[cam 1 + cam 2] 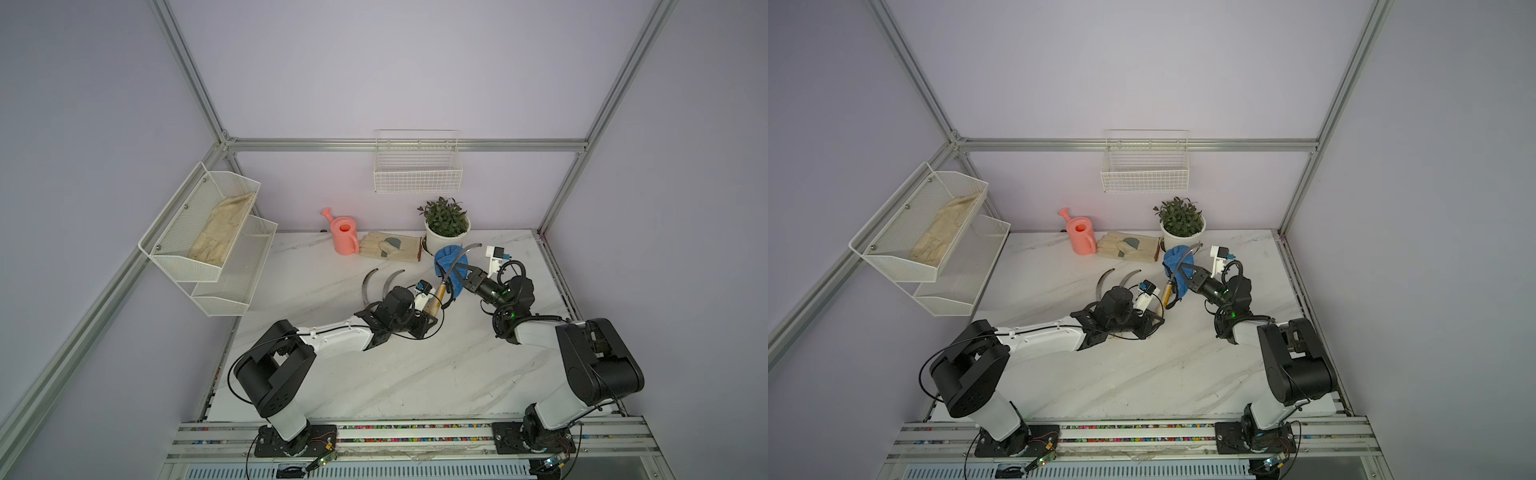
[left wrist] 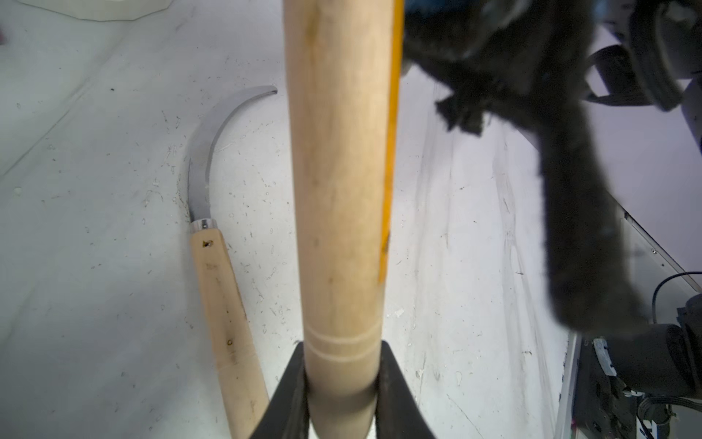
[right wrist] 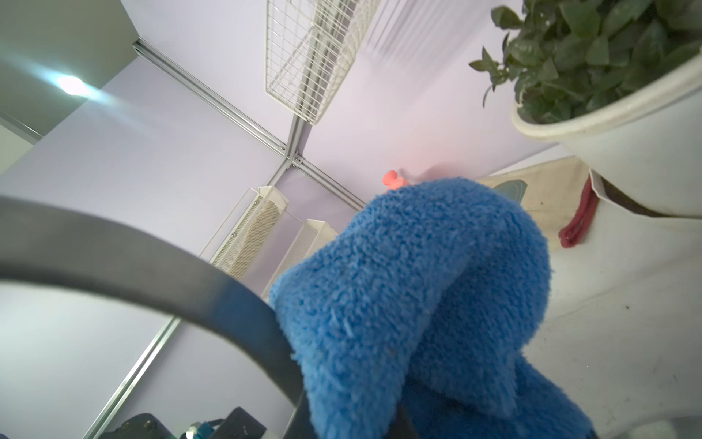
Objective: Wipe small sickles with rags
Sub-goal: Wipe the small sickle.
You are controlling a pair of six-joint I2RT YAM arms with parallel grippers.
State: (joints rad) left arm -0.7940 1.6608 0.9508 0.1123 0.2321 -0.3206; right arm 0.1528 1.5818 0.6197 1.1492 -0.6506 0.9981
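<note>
My left gripper (image 1: 432,309) (image 2: 342,387) is shut on the pale wooden handle of a small sickle (image 1: 439,296) (image 1: 1168,293) (image 2: 338,190), held up off the table. Its grey blade (image 3: 152,258) curves up and away past the blue rag (image 1: 449,266) (image 1: 1177,259) (image 3: 418,304). My right gripper (image 1: 462,276) (image 3: 353,425) is shut on the rag, which wraps against the lower blade. The rag hides the fingertips. Two more sickles (image 1: 368,284) (image 1: 392,280) lie on the table behind my left wrist; one sickle (image 2: 212,213) shows beside the held handle.
At the back of the marble table stand a pink watering can (image 1: 345,235), beige work gloves (image 1: 390,246) and a potted plant (image 1: 446,226) close behind the rag. A white wire basket (image 1: 417,166) hangs on the back wall. A two-tier mesh shelf (image 1: 232,286) is on the left wall.
</note>
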